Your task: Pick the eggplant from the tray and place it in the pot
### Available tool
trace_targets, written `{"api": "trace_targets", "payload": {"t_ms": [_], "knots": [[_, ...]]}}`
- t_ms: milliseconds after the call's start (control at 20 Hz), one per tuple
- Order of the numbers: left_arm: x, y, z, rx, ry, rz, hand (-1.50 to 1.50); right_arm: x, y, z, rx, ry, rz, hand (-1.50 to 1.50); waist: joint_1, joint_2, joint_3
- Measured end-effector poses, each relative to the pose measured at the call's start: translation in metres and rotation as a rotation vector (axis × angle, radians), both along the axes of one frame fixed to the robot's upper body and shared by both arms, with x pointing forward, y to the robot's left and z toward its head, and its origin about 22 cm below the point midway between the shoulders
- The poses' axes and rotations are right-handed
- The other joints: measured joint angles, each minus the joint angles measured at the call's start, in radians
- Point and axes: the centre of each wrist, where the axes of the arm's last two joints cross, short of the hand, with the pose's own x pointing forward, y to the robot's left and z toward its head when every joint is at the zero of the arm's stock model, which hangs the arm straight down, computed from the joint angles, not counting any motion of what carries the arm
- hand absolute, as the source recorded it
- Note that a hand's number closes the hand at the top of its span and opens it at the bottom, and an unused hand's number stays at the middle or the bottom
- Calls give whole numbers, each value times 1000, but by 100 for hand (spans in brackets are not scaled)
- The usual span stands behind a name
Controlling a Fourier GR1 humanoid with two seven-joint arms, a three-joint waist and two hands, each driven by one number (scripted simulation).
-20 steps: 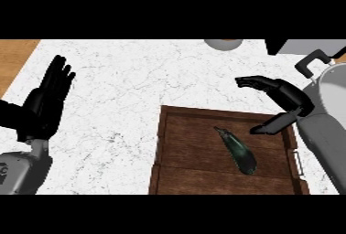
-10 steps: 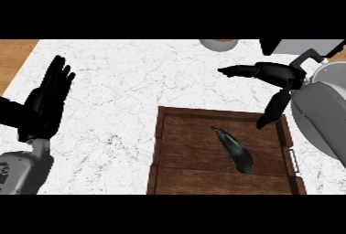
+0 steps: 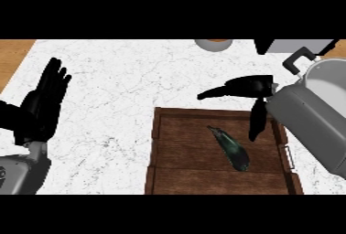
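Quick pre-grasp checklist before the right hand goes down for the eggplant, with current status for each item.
1. Eggplant lies in the wooden tray, uncovered: ok.
2. Right hand open, thumb and fingers spread: ok.
3. Right hand directly above the eggplant: not ok, it sits up and to the right of it.
4. Left hand resting open at the left, away from the tray: ok.
5. Pot inside free: cannot tell.

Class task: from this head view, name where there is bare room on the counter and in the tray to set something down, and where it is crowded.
Bare marble lies between the left hand and the tray, and above the tray toward the bowl. In the tray, the planks left of the eggplant are free. It is crowded at the right: the right hand hangs there beside the pot.
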Motion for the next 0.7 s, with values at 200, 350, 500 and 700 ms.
{"api": "trace_targets", "payload": {"t_ms": [200, 350, 500, 700], "knots": [[1, 4, 1, -5, 5, 13, 0, -7, 8, -7, -43, 8, 38, -150, -13, -2, 0], [1, 3, 3, 1, 5, 18, 0, -12, 13, -15, -49, 22, 53, -150, -17, -3, 0], [0, 7, -1, -3, 7, 17, 0, -13, 14, -15, -66, 22, 58, -150, -19, -3, 0], [2, 7, -2, -4, 4, 22, 0, -20, 18, -26, -127, 7, 66, -150, -22, -4, 0]]}}
